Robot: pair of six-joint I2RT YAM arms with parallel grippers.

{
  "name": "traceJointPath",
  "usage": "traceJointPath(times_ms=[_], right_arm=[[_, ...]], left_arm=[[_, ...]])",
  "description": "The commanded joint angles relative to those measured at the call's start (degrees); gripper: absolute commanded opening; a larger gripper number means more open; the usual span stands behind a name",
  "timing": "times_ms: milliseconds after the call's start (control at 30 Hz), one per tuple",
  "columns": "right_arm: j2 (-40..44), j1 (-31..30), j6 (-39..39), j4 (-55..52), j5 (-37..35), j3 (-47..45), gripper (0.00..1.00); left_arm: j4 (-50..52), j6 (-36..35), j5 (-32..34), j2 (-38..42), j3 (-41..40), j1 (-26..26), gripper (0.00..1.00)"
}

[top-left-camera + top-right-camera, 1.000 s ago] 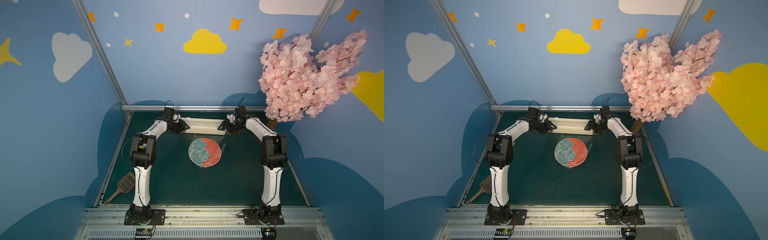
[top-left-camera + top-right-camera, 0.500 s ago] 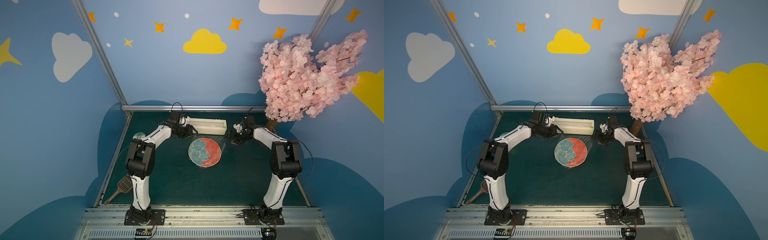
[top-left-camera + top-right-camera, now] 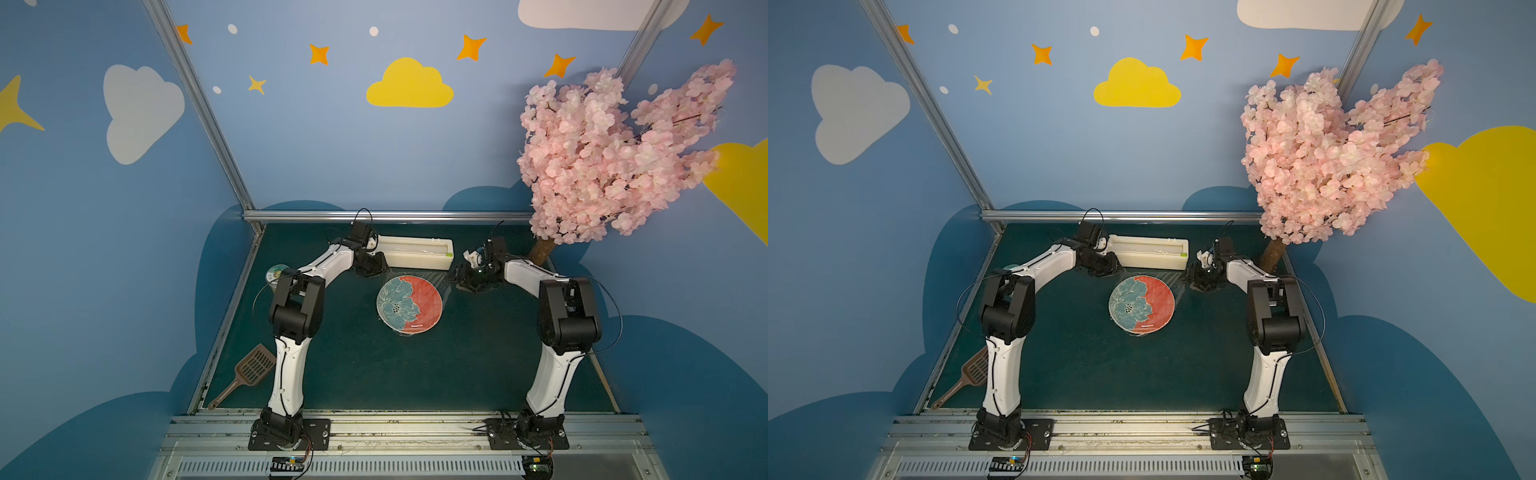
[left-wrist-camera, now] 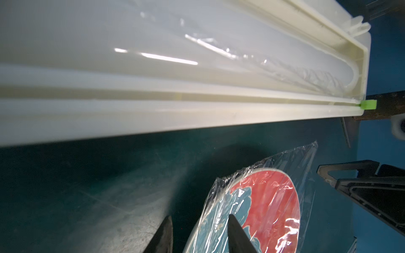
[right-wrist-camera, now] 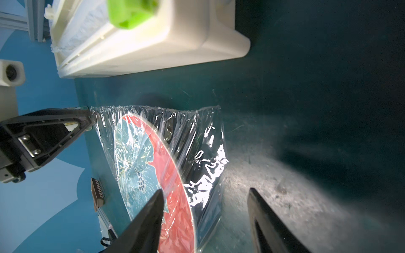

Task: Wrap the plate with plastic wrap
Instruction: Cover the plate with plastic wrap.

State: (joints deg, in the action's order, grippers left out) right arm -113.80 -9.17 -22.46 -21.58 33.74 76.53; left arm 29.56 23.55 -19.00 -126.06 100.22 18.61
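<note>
left gripper: open, straddling wrap edge at plate
right gripper: open, likewise
next: I pinch wrap only, tuck under plate

Near the front left corner of the dark green table, a brown slotted scoop lies flat, its handle angled toward the front edge. Further back along that left side sits a small round jar, partly hidden. Its top looks yellow and green, but it's too small to read. At the far right corner, a pink blossom tree leans out from its brown trunk. Behind, there's a blue wall with a yellow cloud, and a silver rail lines the back edge.
</note>
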Motion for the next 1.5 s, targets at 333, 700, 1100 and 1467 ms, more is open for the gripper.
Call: traceJointPath(times_ms=[333, 700, 1100, 1467], right_arm=[[-2.7, -4.1, -0.1, 3.4, -1.2, 0.5, 0.02], [0.3, -5.2, 2.3, -7.3, -6.3, 2.5, 0.00], [6.7, -2.0, -4.4, -9.4, -3.2, -1.0, 0.62], [4.1, -0.7, -14.0, 5.1, 2.0, -7.4, 0.64]], left_arm=[[-4.3, 3.0, -1.0, -1.1, -1.8, 0.5, 0.03], [-7.1, 8.0, 0.2, 5.5, -8.4, 0.5, 0.03], [-1.8, 5.9, -1.7, 10.1, -8.0, -2.0, 0.03], [-7.7, 9.9, -8.3, 10.6, -11.4, -4.7, 0.03]])
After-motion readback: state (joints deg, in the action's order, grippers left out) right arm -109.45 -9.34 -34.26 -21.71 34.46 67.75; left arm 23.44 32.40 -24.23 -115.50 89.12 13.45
